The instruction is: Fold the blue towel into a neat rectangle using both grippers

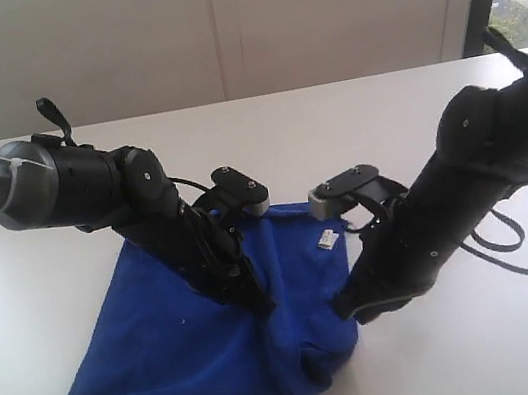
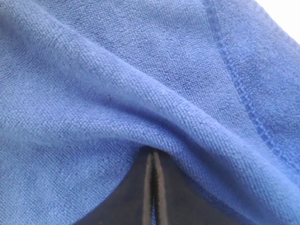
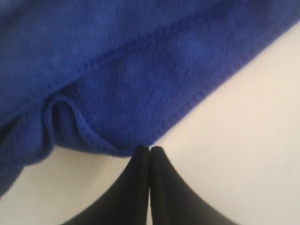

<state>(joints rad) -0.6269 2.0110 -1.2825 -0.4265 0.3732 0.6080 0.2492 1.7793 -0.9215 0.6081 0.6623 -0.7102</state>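
On the white tabletop (image 1: 31,257), a deep royal-blue fuzzy microfibre towel (image 1: 170,365) lies rumpled between both arms. Its raised ridge is pinched by the left black thin-fingered gripper (image 1: 261,304), probably ready to pull a fold across. The right gripper (image 3: 149,150) is pressed closed at the hem, and I cannot tell whether it nips the cloth.

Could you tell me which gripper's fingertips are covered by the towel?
The left gripper: the blue towel hides its tips, while the right gripper shows bare tips at the hem.
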